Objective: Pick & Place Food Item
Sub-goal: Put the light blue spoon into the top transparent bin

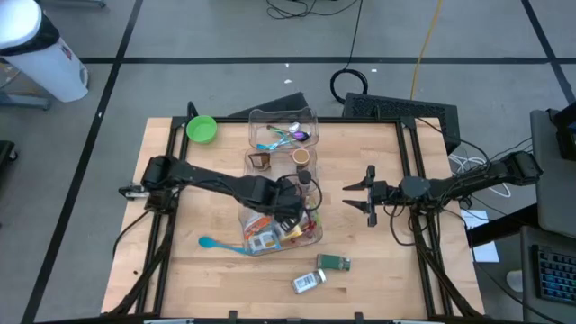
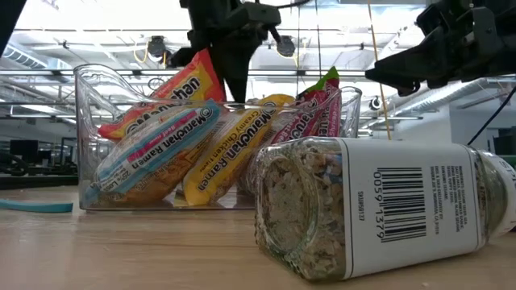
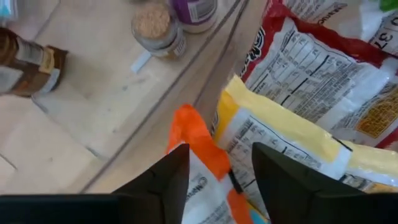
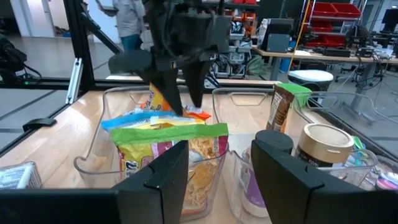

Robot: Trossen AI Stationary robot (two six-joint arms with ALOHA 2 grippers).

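Two jars lie on their sides at the table's near edge: a white-labelled spice jar [image 1: 307, 282] and a green-labelled one [image 1: 334, 263]. Behind them, a clear bin [image 2: 93, 173] holds Maruchan ramen packets [image 2: 214, 157]. The left gripper [image 3: 219, 177] hangs over the bin with fingers spread, straddling an orange ramen packet [image 3: 193, 140] without pinching it. Farther right, the right gripper [image 1: 364, 195] hovers above bare wood, fingers apart, empty.

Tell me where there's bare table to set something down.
Free: wood left of the clear plastic bin of ramen packets, above the teal spoon; also the corner beyond the right gripper. Crowded: middle bins, where the left gripper hangs.
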